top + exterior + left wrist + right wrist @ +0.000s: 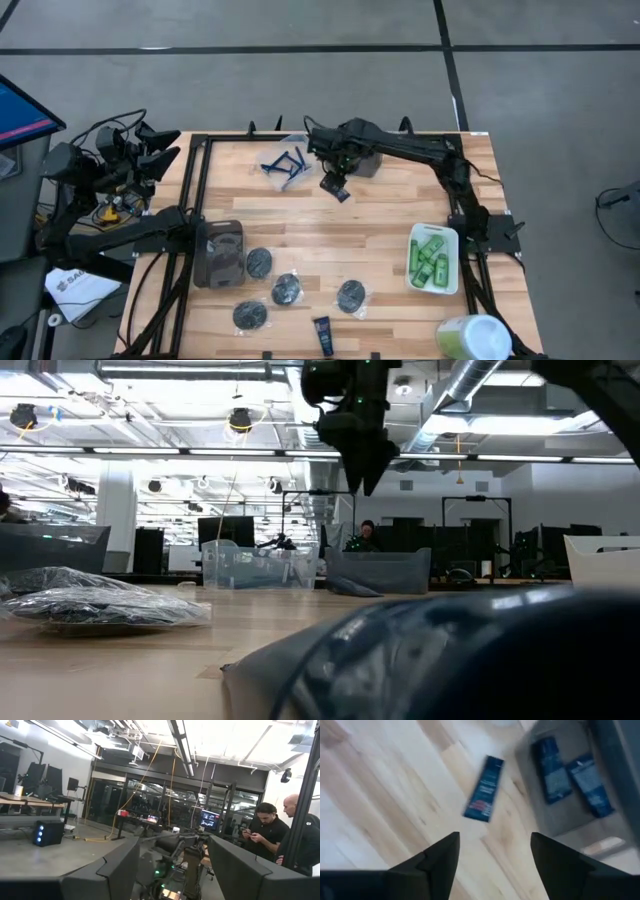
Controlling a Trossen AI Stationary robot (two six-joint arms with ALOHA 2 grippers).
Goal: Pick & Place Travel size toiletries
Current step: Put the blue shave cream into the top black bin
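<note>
The right end effector [492, 852] hovers part open and empty over a dark navy flat tube [484, 789] lying on the wooden table [390, 215] beside the grey bin [570, 815], so I reckon a re-grasp comes next.

Wooden table [380, 215]: 4 wrapped discs [286, 290], razors [284, 165], navy tube [322, 334], tray [447, 235].

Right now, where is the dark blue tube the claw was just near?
In the high view the dark navy tube lies on the wooden table toward the far edge, under the right claw, beside the grey bin.
</note>
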